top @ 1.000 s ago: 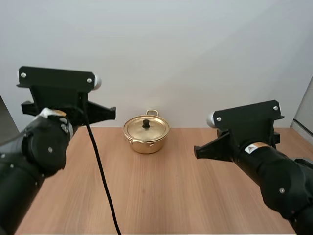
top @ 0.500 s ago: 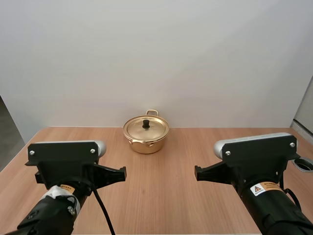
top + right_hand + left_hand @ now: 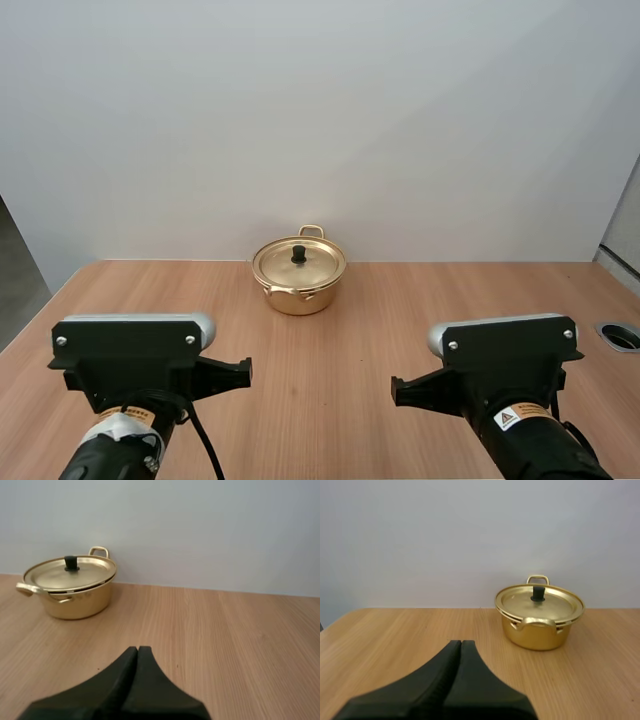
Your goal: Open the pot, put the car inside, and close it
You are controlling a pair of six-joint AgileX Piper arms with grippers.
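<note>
A gold pot [image 3: 299,284] stands at the back middle of the wooden table [image 3: 330,380], close to the wall. Its gold lid [image 3: 299,261] with a black knob [image 3: 299,254] sits on it, closed. In the left wrist view the pot [image 3: 539,622] is ahead and off to one side of my left gripper [image 3: 461,643], whose fingers lie together as one dark wedge holding nothing. My right gripper [image 3: 138,649] is likewise shut on nothing, with the pot [image 3: 70,591] farther off across bare wood. Both arms, left [image 3: 130,400] and right [image 3: 500,395], sit low near the table's front.
A round metal-rimmed hole [image 3: 620,335] is set in the table at its right edge. A plain white wall rises just behind the pot. Bare wood stretches between the arms and the pot.
Both arms have dropped from high over the table down toward its front edge. The pot and its lid have not moved.
</note>
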